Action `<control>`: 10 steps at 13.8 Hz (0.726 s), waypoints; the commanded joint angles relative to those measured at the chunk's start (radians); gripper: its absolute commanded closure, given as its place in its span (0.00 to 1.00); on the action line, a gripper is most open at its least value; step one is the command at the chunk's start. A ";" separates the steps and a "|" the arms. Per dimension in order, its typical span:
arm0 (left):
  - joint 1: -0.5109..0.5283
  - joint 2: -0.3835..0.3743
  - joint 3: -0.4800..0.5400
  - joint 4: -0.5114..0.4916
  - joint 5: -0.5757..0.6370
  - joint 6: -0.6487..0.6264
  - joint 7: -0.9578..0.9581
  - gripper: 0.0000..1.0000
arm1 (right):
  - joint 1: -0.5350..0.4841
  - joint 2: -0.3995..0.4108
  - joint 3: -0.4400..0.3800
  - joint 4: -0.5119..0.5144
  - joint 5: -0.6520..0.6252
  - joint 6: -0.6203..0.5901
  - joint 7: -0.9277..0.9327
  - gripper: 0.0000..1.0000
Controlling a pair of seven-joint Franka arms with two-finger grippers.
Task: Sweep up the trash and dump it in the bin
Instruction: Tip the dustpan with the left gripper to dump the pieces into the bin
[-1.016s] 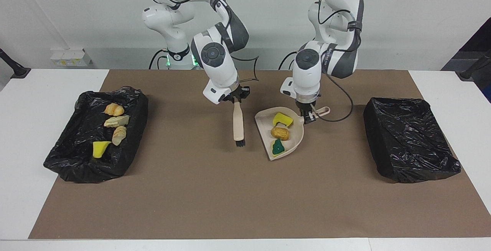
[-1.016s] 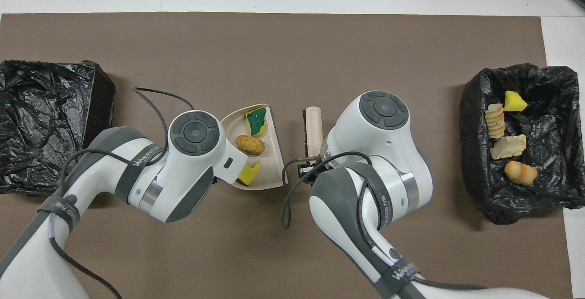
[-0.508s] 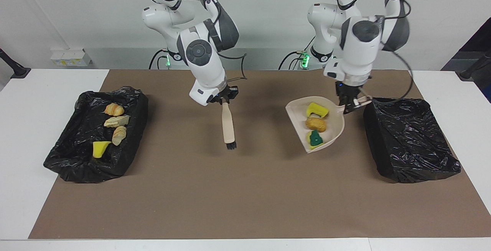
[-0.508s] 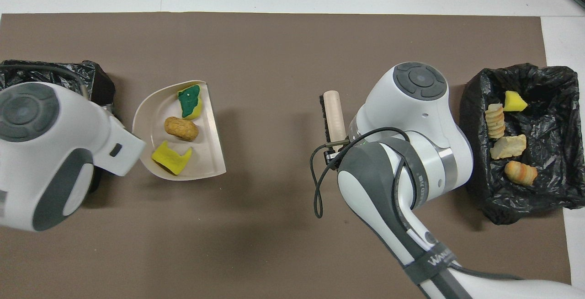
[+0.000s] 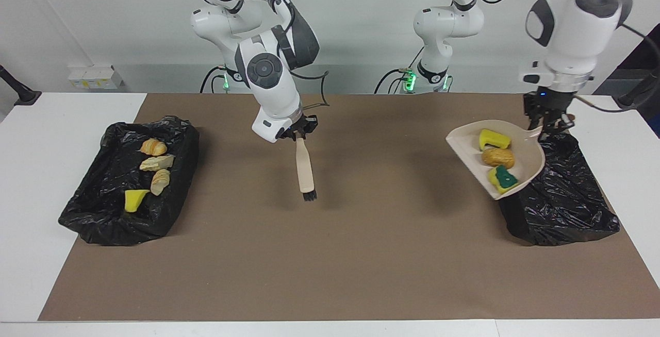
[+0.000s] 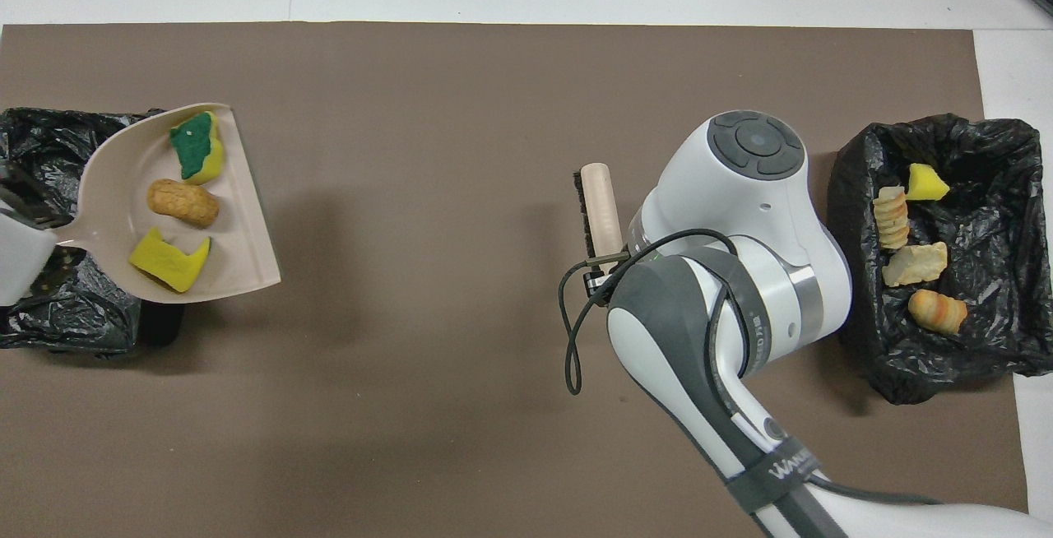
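Note:
My left gripper (image 5: 547,127) is shut on the handle of the beige dustpan (image 5: 530,155), which hangs tilted in the air over the edge of the black-lined bin (image 5: 562,198) at the left arm's end of the table. In the pan lie three pieces of trash: a yellow sponge (image 5: 494,138), a brown lump (image 5: 498,157) and a green-topped sponge (image 5: 504,178). From above, the dustpan (image 6: 115,168) covers part of that bin (image 6: 49,324). My right gripper (image 5: 300,133) is shut on the beige brush (image 5: 306,169), held bristles down over the mat's middle.
A second black-lined bin (image 5: 98,208) at the right arm's end holds several scraps: a croissant (image 5: 153,147), bread chunks (image 5: 157,162) and a yellow sponge (image 5: 135,200). A brown mat (image 5: 330,254) covers the table.
The left arm has lifted the loaded dustpan from the middle of the mat and carried it to the bin at its own end. The right arm shifted the brush slightly, then held still.

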State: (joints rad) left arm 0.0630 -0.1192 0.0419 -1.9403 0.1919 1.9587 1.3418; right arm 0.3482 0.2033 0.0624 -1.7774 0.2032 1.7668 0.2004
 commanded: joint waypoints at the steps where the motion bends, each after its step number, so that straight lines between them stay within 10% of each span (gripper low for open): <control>1: 0.081 -0.010 -0.013 0.032 0.012 -0.020 0.052 1.00 | -0.006 -0.008 0.007 0.000 -0.022 -0.006 -0.018 1.00; 10: 0.227 0.119 0.007 0.171 0.205 0.100 0.096 1.00 | 0.000 -0.008 0.008 -0.002 -0.022 -0.003 -0.018 1.00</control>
State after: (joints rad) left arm 0.2838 -0.0755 0.0572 -1.8482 0.3191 2.0372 1.4337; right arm 0.3492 0.2033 0.0627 -1.7774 0.2030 1.7668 0.2004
